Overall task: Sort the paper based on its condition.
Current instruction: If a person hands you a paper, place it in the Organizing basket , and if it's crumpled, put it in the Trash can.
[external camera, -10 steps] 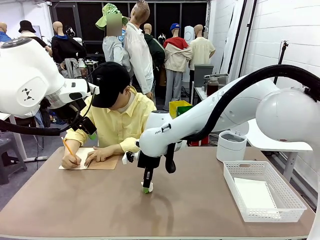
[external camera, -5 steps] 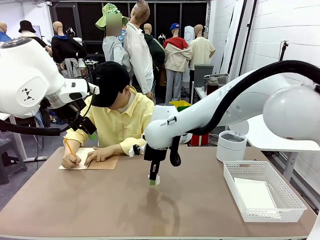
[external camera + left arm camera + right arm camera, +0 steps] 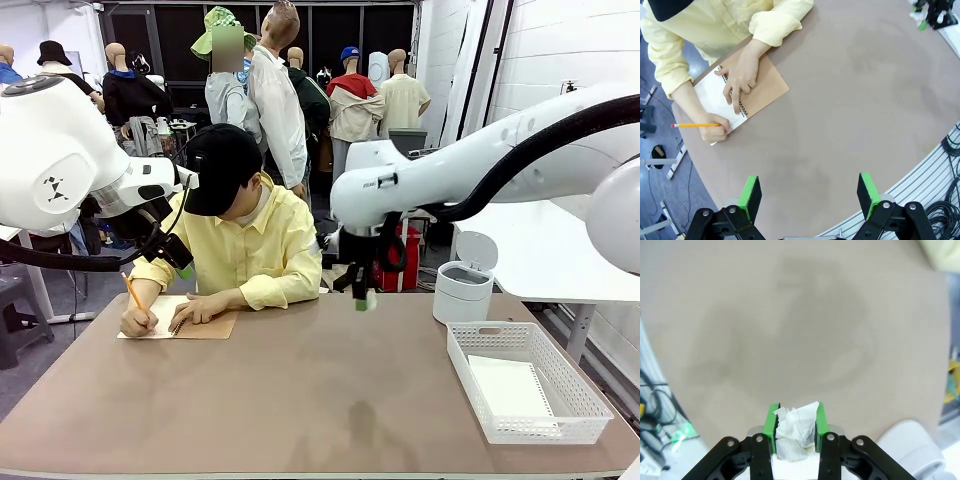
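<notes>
A crumpled wad of white paper (image 3: 796, 432) sits between the green pads of my right gripper (image 3: 795, 415), which is shut on it. In the front view that right gripper (image 3: 366, 298) hangs well above the table, just left of the small white lidded bin (image 3: 462, 290). A flat white sheet of paper (image 3: 508, 385) lies in the white mesh basket (image 3: 530, 428) at the right. My left gripper (image 3: 810, 192) is open, high over the table's near left part, with nothing between its fingers.
The person at the far left writes with a pencil (image 3: 695, 125) on a page of the tan spiral notebook (image 3: 762, 92), the other hand (image 3: 200, 310) resting on it. The bin's white edge (image 3: 910, 450) shows to the right of my right gripper. Brown tabletop (image 3: 300, 400) lies bare in the middle.
My right arm has risen from the table's middle and swung right and farther away, toward the white bin, carrying the crumpled paper. The left arm has stayed put; the person keeps writing.
</notes>
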`<act>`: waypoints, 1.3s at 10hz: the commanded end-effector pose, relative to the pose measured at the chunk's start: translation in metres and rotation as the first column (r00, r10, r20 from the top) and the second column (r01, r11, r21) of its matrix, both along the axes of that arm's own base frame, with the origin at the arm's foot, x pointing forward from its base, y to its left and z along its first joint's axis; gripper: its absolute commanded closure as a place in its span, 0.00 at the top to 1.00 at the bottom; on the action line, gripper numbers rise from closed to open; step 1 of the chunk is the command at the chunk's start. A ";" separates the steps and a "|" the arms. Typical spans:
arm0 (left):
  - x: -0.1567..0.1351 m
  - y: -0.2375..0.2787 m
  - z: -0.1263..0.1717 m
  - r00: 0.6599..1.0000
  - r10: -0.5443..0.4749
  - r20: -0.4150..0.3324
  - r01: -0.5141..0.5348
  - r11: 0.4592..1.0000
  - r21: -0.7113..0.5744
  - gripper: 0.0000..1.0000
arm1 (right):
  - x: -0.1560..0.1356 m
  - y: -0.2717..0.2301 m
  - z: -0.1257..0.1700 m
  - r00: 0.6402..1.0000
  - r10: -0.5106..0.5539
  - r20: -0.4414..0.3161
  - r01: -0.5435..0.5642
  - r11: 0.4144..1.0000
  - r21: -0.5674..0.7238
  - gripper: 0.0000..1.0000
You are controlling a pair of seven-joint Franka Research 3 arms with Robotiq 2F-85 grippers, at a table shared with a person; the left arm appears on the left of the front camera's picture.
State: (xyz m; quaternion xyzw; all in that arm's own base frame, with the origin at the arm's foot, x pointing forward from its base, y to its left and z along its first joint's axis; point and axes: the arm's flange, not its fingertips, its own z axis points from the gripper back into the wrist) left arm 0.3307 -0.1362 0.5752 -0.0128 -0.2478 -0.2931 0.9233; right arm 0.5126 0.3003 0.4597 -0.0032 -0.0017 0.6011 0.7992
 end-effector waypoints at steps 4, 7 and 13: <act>0.001 0.001 -0.001 1.000 -0.002 0.006 0.002 1.000 -0.008 1.00 | 0.015 -0.019 0.019 0.999 -0.027 0.020 0.027 0.999 -0.023 0.34; 0.001 0.001 -0.001 1.000 -0.002 0.006 0.002 1.000 -0.008 1.00 | 0.015 -0.019 0.019 0.999 -0.027 0.020 0.027 0.999 -0.023 0.34; 0.001 0.001 -0.001 1.000 -0.002 0.006 0.002 1.000 -0.008 1.00 | 0.029 -0.067 0.034 0.984 -0.120 0.133 0.125 0.992 -0.031 0.34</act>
